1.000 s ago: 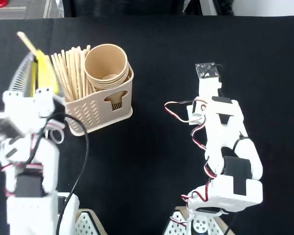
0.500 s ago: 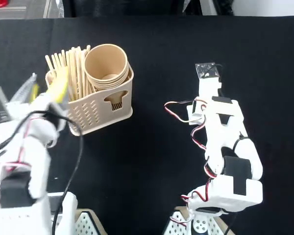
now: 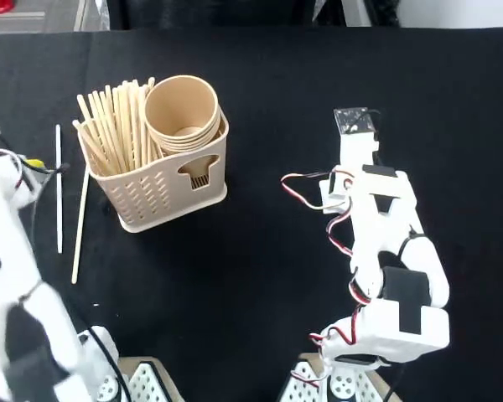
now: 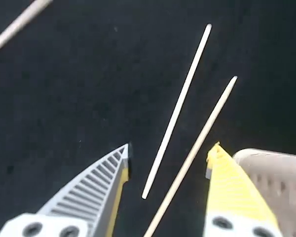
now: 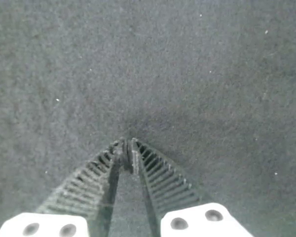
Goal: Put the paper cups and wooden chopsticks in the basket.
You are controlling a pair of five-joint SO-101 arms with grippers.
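The beige basket [image 3: 169, 186] stands at the back left of the table. It holds stacked paper cups [image 3: 183, 107] and a bundle of wooden chopsticks [image 3: 117, 126]. Left of it, two loose chopsticks lie side by side on the black cloth, a pale one [image 3: 59, 188] [image 4: 176, 111] and a wooden one [image 3: 80, 219] [image 4: 200, 143]. My left gripper [image 4: 170, 148] hovers open over their ends, holding nothing, with the basket's corner [image 4: 281, 177] beside one finger. A third stick [image 4: 17, 22] crosses a corner of the left wrist view. My right gripper [image 5: 126, 146] is shut and empty, pointing at bare cloth.
The left arm [image 3: 7, 251] stands at the table's left edge. At centre right the right arm [image 3: 377, 209] is folded, with its cables looping to its left. Bare black cloth lies between the basket and the right arm.
The left arm swung from the basket's chopstick side out to the table's left edge. The stick it held up a second ago is gone from its gripper. The right arm stayed still.
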